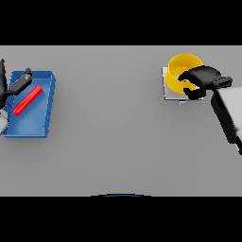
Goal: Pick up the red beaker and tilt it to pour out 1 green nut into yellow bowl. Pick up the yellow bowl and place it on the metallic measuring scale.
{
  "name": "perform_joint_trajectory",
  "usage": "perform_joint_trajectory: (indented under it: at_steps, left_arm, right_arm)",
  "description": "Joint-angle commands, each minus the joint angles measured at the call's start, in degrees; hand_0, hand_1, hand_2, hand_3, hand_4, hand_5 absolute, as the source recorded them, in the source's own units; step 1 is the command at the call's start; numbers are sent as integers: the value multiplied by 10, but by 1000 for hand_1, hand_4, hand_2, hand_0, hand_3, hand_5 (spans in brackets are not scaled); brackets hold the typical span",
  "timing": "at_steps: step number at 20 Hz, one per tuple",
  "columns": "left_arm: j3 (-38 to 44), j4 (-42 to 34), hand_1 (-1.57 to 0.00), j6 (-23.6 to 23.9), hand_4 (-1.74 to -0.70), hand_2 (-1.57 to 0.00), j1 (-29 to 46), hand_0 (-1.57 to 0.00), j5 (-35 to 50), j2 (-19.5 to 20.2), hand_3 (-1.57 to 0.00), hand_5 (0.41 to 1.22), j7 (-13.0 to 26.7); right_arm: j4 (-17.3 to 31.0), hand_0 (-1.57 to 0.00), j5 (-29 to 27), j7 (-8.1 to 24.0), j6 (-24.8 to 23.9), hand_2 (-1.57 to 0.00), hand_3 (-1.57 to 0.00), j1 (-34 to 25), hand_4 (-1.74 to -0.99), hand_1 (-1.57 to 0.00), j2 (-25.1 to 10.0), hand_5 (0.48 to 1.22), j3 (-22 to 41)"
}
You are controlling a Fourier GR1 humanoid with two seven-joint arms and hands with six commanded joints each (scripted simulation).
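Handling notes are referenced to the metallic measuring scale [171, 93], seen at the far right of the table [118, 142].

Nearest to the viewer, the right arm [226, 116] is extended from the right edge toward the scale. The right hand [201, 81] is curled over the right rim of the yellow bowl [182, 66], which is seated on the scale; whether the rim is actually pinched cannot be told. A small green speck inside the bowl is judged to be the nut, though it is too small to confirm.

The bowl is judged to be light, rigid and smooth-walled. A grasp at the rim, thumb inside and fingers outside, is advised, with the bowl kept level so the content is not spilled.

Well to the left of the scale, the red beaker [27, 100] is laid flat in a blue tray [45, 80]. The left hand [20, 84] is seen at the tray's upper left corner; its finger state cannot be told.
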Motion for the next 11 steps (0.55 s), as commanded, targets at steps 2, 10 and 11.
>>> perform_joint_trajectory:
  at_steps: [2,10,11]
  left_arm:
    - [1,-2,1,-2,-722,1,6,1,3,3,1,664,-4]
    - [-3,3,1,2,-722,1,6,1,0,-5,1,665,-8]
    - [-3,-4,1,3,-726,1,6,1,-1,-4,1,665,-7]
  right_arm:
    - [4,-165,-3,-6,-4,-195,-394,-1,-1546,-147,4,856,-2]
    - [23,-27,-5,12,-2,-32,-169,-6,-1491,-24,8,752,-9]
    - [24,-21,-6,15,4,-25,-146,-6,-1478,-19,10,738,-9]
